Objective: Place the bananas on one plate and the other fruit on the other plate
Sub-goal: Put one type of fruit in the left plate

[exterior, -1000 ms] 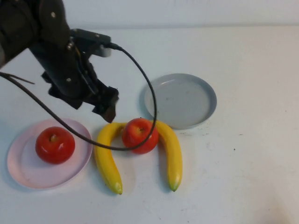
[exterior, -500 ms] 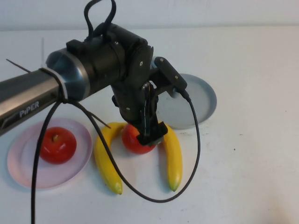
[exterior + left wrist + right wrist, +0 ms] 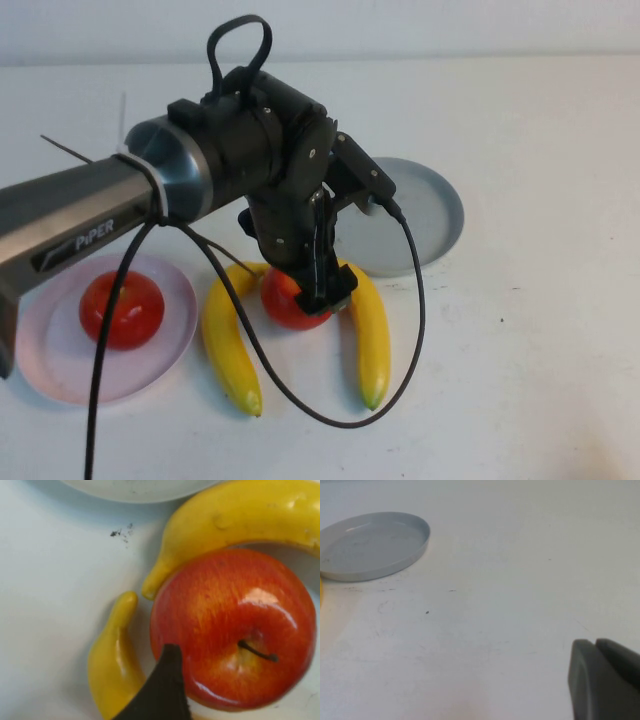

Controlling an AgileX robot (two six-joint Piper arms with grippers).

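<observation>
One red apple lies on the table between the two yellow bananas. My left gripper hangs right over this apple, open, and hides its right half in the high view. In the left wrist view one dark finger stands beside the apple, with banana ends curving round it. A second red apple sits on the pale pink plate. The grey-blue plate holds nothing. My right gripper is shut above bare table, off to the right of the grey-blue plate.
The left arm's black cable loops down over the left banana and the table in front. The white table stretches wide to the right of the fruit.
My left arm has swung over to the right and come down over the apple between the bananas. Fruit and plates have not moved.
</observation>
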